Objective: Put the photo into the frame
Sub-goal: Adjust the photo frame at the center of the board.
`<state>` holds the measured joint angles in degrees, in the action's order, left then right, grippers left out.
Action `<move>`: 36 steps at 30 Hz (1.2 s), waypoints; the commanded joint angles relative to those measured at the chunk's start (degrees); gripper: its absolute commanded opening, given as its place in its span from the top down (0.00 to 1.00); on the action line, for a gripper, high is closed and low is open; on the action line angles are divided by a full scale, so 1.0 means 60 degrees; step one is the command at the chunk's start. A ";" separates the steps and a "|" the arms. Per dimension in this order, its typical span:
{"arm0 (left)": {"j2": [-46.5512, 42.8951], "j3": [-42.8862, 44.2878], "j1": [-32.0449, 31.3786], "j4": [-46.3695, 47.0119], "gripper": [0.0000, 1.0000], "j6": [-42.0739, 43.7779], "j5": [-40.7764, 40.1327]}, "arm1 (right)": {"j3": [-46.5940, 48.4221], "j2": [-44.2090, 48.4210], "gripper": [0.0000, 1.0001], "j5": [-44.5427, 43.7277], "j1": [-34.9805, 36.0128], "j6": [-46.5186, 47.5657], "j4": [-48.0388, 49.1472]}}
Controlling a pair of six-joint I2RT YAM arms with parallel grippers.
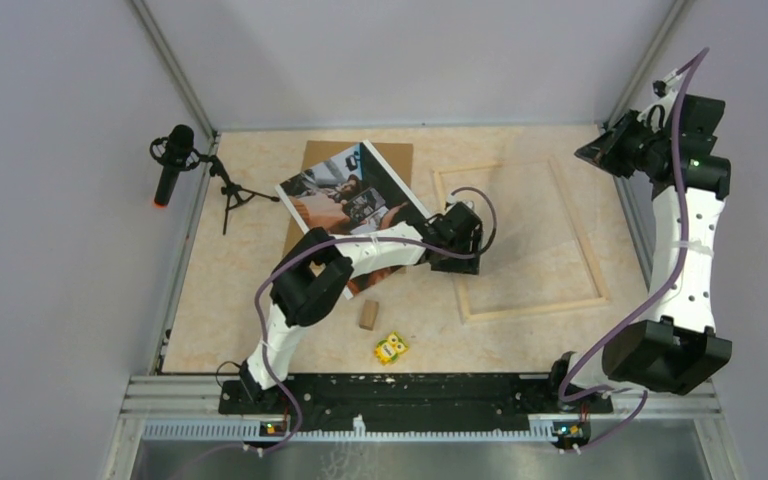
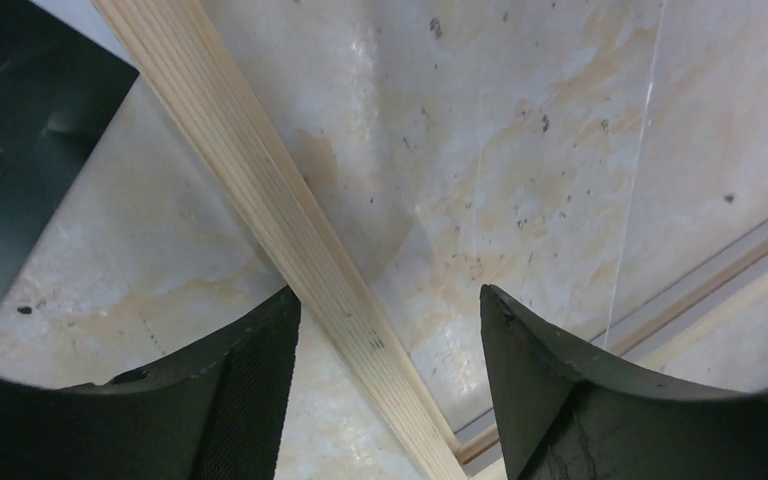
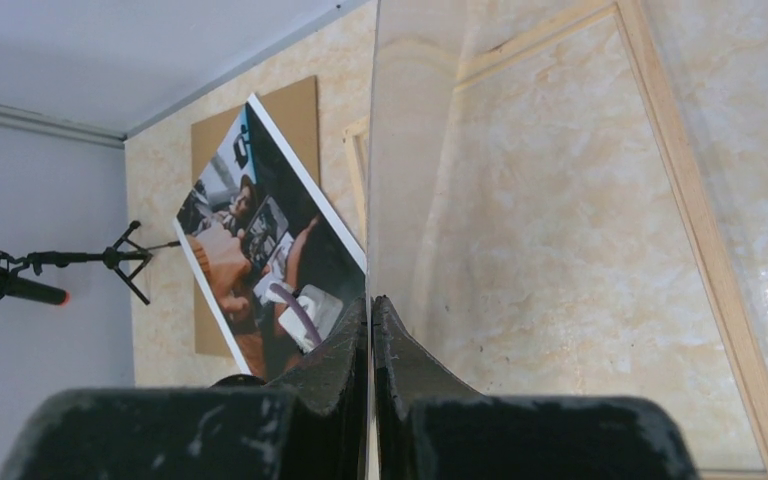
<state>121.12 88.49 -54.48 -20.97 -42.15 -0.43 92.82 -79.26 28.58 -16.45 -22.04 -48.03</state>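
- Left fingers [image 2: 250,380] set well apart, one on each side of a pale wood strip of the frame [image 2: 260,190]; touching neither side, nothing held.
- Low over the marbled table [image 1: 260,320], left gripper [image 2: 390,295] astride the frame's left strip, close to the near-left corner.
- Nearest the arm bases: small yellow toy [image 1: 391,348], and just beyond it a small wooden block [image 1: 368,315], the two apart.
- Past those, frame flat on the table, right of centre, slightly turned; tabletop showing through its opening.
- Left of the frame and outside it: photo [image 1: 335,190], picture side up, askew on a brown board [image 1: 400,158].
- Near part of the photo hidden beneath the left arm; right corner just beside the frame's left strip, contact not discernible.
- Far left, by the table edge: black mic [image 1: 172,160] on a small tripod.
- Far right, raised above the table: right gripper [image 3: 371,300], fingers [image 3: 340,350] pressed together on the edge of a clear sheet [image 3: 520,200].
- Sheet reaching away from those fingers over the frame, wood strips visible through it in the right wrist view.
- Contact between sheet and frame: not discernible.
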 commanded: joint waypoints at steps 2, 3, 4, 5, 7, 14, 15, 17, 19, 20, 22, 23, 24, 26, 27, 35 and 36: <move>0.0699 0.0815 -0.0143 -0.1461 0.32 0.0430 -0.0617 | 0.0318 0.0713 1.00 0.0359 -0.0140 0.0070 0.0179; 0.0705 0.0725 -0.0148 -0.1469 0.33 0.0541 -0.0733 | 0.0285 0.0743 1.00 0.0409 -0.0137 0.0070 0.0168; 0.0701 0.0621 -0.0132 -0.1478 0.36 0.0654 -0.0842 | 0.0242 0.0757 1.00 0.0496 -0.0144 0.0085 0.0150; 0.0680 0.0523 -0.0134 -0.1477 0.39 0.0774 -0.0931 | 0.0222 0.0776 1.00 0.0584 -0.0139 0.0112 0.0118; 0.0679 0.0425 -0.0134 -0.1568 0.45 0.1084 -0.1001 | 0.0174 0.0823 1.00 0.0673 -0.0139 0.0174 0.0008; -0.0130 -0.0721 -0.0002 -0.1489 0.66 0.2145 -0.1191 | 0.0078 0.1072 1.00 0.0813 -0.0132 0.0571 -0.0446; -0.0288 -0.0930 0.0031 -0.1405 0.67 0.2248 -0.1189 | 0.0046 0.1104 1.00 0.0900 -0.0130 0.0591 -0.0463; -0.0625 -0.1236 0.0081 -0.1302 0.71 0.2496 -0.1148 | -0.0038 0.1157 1.00 0.1144 -0.0130 0.0569 -0.0448; -0.0874 -0.1485 0.0086 -0.1235 0.74 0.2799 -0.1026 | -0.0164 0.1229 1.00 0.1282 -0.0085 0.0560 -0.0415; -0.0967 -0.1597 0.0086 -0.1168 0.76 0.2959 -0.0897 | -0.0226 0.1276 1.00 0.1286 -0.0038 0.0573 -0.0414; -0.1193 -0.1902 0.0085 -0.0940 0.78 0.3282 -0.0558 | -0.0336 0.1353 1.00 0.1273 0.0067 0.0584 -0.0426; -0.1302 -0.2057 0.0086 -0.0774 0.79 0.3444 -0.0359 | -0.0381 0.1390 1.00 0.1263 0.0107 0.0609 -0.0444; -0.1403 -0.2206 0.0086 -0.0609 0.80 0.3598 -0.0228 | -0.0425 0.1410 1.00 0.1245 0.0162 0.0632 -0.0463; -0.1566 -0.2440 0.0100 -0.0303 0.81 0.3874 -0.0014 | -0.0584 0.1509 1.00 0.1157 0.0275 0.0607 -0.0445; -0.1612 -0.2553 0.0100 -0.0052 0.81 0.4028 0.0152 | -0.0674 0.1540 1.00 0.1152 0.0311 0.0579 -0.0399; -0.1588 -0.2435 0.0509 0.0205 0.81 0.4104 0.0837 | -0.1278 0.1731 1.00 0.1157 0.0756 0.0155 0.0115; -0.1617 -0.2395 0.0554 0.0132 0.78 0.3997 0.0839 | -0.1354 0.1767 1.00 0.1161 0.0821 0.0075 0.0228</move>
<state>111.87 74.61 -52.36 -18.87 -20.49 1.61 85.45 -71.33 34.39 -12.84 -19.57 -51.46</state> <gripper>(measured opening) 0.314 0.006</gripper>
